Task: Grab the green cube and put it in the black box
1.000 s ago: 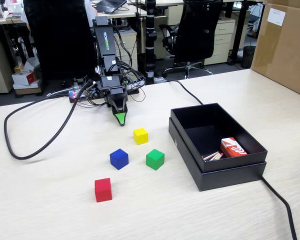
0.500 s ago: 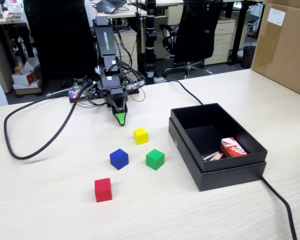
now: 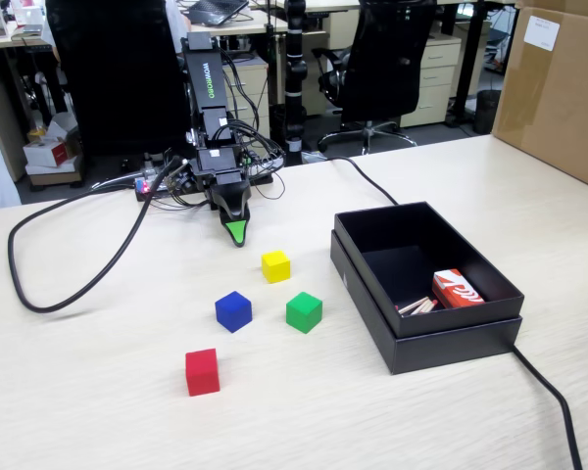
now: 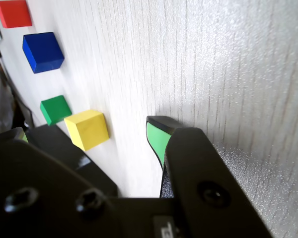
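Observation:
The green cube (image 3: 304, 311) rests on the pale wooden table, left of the black box (image 3: 451, 341) and apart from it. In the wrist view the green cube (image 4: 55, 109) lies beyond the yellow cube (image 4: 87, 129). My gripper (image 3: 236, 233) hangs low over the table behind the yellow cube (image 3: 275, 265), well short of the green cube. Seen from the wrist, the gripper (image 4: 89, 135) is open, its two green-faced jaws spread wide apart with nothing held; one fingertip (image 4: 157, 135) almost touches the table.
A blue cube (image 3: 233, 310) and a red cube (image 3: 202, 371) lie left of the green one. The black box holds a red-and-white pack (image 3: 457, 289) and some wooden sticks. A cardboard box (image 3: 559, 88) stands at the back right. Black cables (image 3: 69, 294) cross the table.

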You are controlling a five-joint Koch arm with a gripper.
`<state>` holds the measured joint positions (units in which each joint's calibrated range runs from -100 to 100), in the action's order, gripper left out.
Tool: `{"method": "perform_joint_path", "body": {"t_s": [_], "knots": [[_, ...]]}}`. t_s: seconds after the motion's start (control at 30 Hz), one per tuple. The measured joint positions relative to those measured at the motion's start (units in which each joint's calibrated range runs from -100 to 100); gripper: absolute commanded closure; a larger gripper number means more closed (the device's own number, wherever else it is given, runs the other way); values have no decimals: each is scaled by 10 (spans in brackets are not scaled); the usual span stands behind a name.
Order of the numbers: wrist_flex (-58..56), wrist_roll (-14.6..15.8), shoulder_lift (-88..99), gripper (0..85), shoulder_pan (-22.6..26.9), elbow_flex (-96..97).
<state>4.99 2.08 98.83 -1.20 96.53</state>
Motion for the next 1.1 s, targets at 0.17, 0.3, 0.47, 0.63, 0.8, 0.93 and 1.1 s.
{"method": "perform_joint_path", "body": {"t_s": [0.17, 0.3, 0.47, 0.63, 0.8, 0.93, 1.1], "knots": [[-15, -10, 0, 375, 1, -15], [-93, -15, 0, 375, -4, -64], [-190, -34, -9, 376, -11, -148], [-284, -36, -10, 379, -8, -279], [-413, -41, -75, 379, 0, -445], [-486, -52, -177, 384, 5, -617], [-557, -63, -388, 383, 25, -836]]}}
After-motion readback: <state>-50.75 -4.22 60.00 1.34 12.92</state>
